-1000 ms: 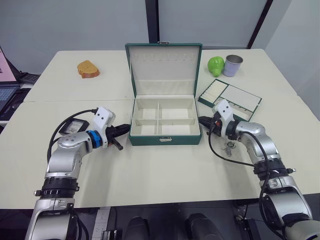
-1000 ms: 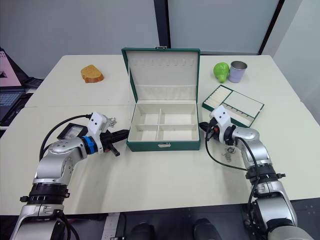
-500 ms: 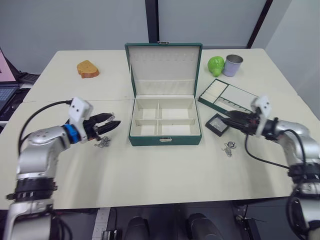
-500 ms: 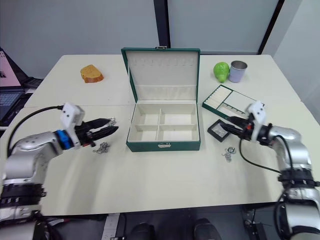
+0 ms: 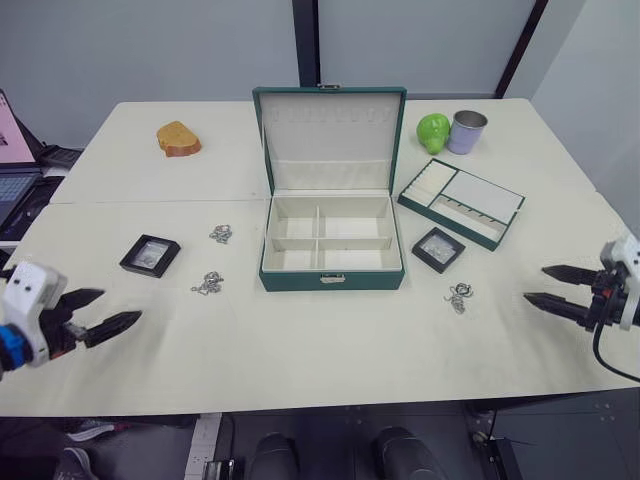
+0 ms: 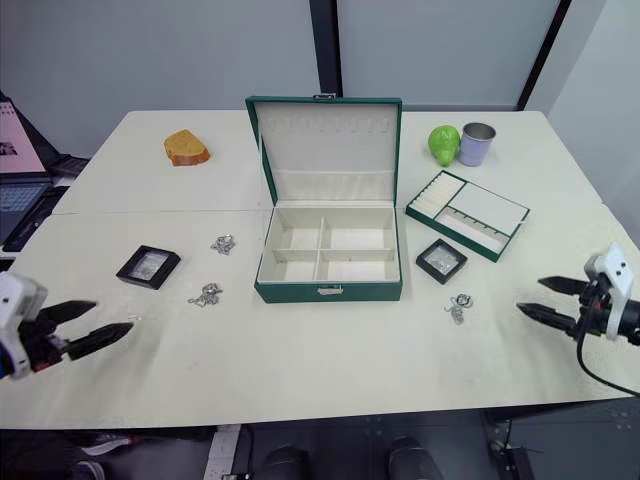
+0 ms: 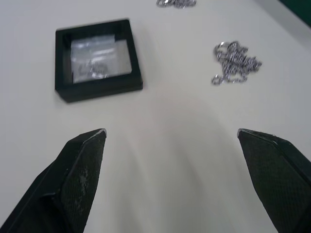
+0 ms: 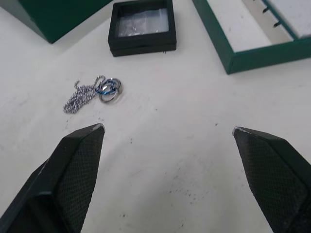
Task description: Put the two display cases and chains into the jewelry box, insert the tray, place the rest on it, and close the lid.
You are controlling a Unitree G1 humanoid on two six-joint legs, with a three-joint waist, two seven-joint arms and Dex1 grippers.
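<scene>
Box: jewelry box (image 5: 331, 268) at table centre, lid (image 5: 330, 136) standing upright on its hinge, four cream compartments, all bare.
Left case: display case (image 5: 150, 255) flat on the table, well left of the box, near the left gripper's side.
Right case: second display case (image 5: 438, 249) just right of the box, between box and tray, apart from both.
Chains: one small heap (image 5: 221, 234) and another (image 5: 208, 284) lying between left case and box, neither touching anything.
Tray: tray (image 5: 460, 202) on the table, right of the box, angled, beside a green fruit (image 5: 432, 130) and a metal cup (image 5: 466, 131).
Rest: silvery chain with ring loops (image 5: 460, 297) in front of the right case, loose on the table.
Left gripper: left gripper (image 5: 98, 312) at the near left edge, fingers spread wide, holding nothing.
Right gripper: right gripper (image 5: 558, 288) at the near right edge, fingers likewise parted and empty.
Progress: nothing packed yet, judging by the bare compartments.
Case handling: probably light and stiff, with a thin clear centre likely to dent; best pinched across two opposite black frame edges, not on the window.
Chain handling: limp, light and slippery; likely to trail or slip through; best taken at the thickest part of the heap with a full close.
Tray handling: rigid but wide; rim wall the likely hold, kept level.
Other: bread-like lump (image 5: 177, 138) at far left, no part of the job.
</scene>
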